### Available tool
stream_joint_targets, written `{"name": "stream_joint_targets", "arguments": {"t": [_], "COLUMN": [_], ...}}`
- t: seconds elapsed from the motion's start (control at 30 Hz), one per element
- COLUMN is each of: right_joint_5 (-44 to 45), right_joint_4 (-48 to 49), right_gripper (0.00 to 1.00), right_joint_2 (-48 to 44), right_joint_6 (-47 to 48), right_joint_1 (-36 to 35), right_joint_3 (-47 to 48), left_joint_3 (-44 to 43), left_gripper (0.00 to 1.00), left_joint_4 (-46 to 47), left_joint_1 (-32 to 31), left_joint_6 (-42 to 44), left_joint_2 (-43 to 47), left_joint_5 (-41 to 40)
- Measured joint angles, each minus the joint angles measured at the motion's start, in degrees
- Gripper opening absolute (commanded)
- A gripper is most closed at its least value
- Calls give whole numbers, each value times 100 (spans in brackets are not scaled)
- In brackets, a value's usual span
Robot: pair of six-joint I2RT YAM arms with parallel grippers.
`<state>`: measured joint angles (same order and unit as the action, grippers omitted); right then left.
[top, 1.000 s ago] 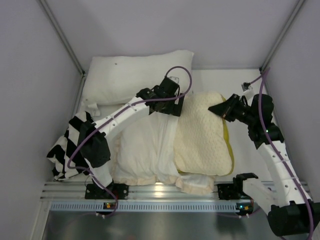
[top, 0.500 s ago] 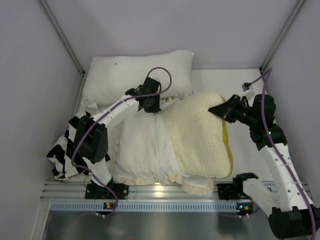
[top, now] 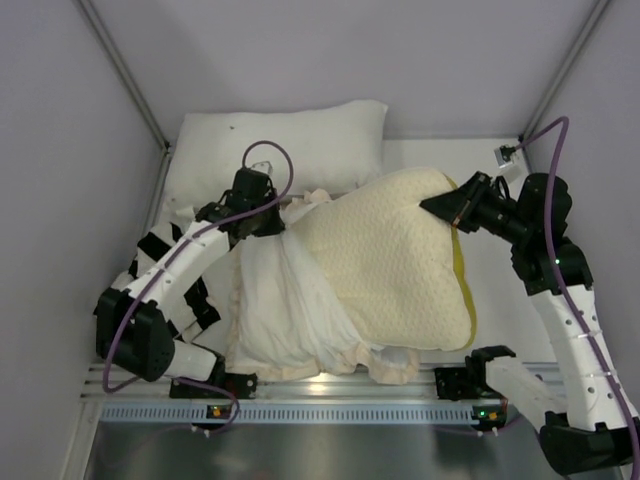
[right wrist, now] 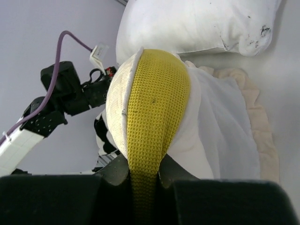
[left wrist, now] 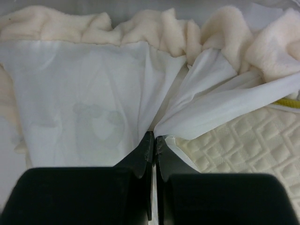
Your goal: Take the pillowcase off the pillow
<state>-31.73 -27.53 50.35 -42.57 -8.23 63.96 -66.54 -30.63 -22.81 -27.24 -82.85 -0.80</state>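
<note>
The pillow (top: pixel 390 265), cream and quilted with an olive-yellow edge, lies across the table's middle with its right part bare. The pillowcase (top: pixel 280 310) is bunched white side out over the pillow's left end, its cream ruffle along the front. My left gripper (top: pixel 272 222) is shut on a pinch of the white pillowcase (left wrist: pixel 93 93) at the case's far edge, with the fabric pulled taut from the jaw tips (left wrist: pixel 154 136) beside the quilted pillow (left wrist: pixel 243 140). My right gripper (top: pixel 447 207) is shut on the pillow's yellow edge band (right wrist: pixel 154 103) at the far right corner (right wrist: pixel 144 165).
A plain white pillow (top: pixel 280 145) lies along the back wall. A black-and-white striped cloth (top: pixel 158 248) sits at the left, partly under the left arm. Grey walls close in on both sides. A metal rail (top: pixel 320 385) runs along the front edge.
My left gripper has shut on the pillowcase and drawn it leftward, baring more of the quilted pillow. My right gripper kept its hold and shifted slightly up and right.
</note>
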Motion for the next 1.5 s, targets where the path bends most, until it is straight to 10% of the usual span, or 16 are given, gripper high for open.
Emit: {"name": "stream_joint_targets", "arguments": {"t": [0.03, 0.2, 0.4, 0.9, 1.27, 1.37, 1.5], "right_joint_5": [4, 76, 297, 531, 535, 533, 542], "right_joint_4": [-4, 0, 4, 188, 243, 243, 245], "right_gripper": [0, 0, 0, 0, 0, 0, 0], "right_joint_2": [13, 87, 120, 271, 177, 177, 179], "right_joint_6": [0, 0, 4, -7, 2, 13, 50], "right_joint_1": [0, 11, 17, 44, 52, 52, 66], "right_joint_3": [0, 0, -13, -197, -323, -326, -326], "left_joint_3": [87, 337, 645, 2625, 2935, 2745, 2669], "left_gripper": [1, 69, 92, 90, 89, 67, 9], "left_joint_4": [-15, -166, -278, 26, 734, 841, 953], "left_joint_1": [2, 63, 59, -2927, -3403, -3637, -3926], "left_joint_6": [9, 101, -205, -1886, -2409, -2404, -2439], "left_joint_2": [166, 933, 1738, 3458, 2699, 2142, 1860], "left_joint_5": [-2, 122, 981, 944, 474, 319, 79]}}
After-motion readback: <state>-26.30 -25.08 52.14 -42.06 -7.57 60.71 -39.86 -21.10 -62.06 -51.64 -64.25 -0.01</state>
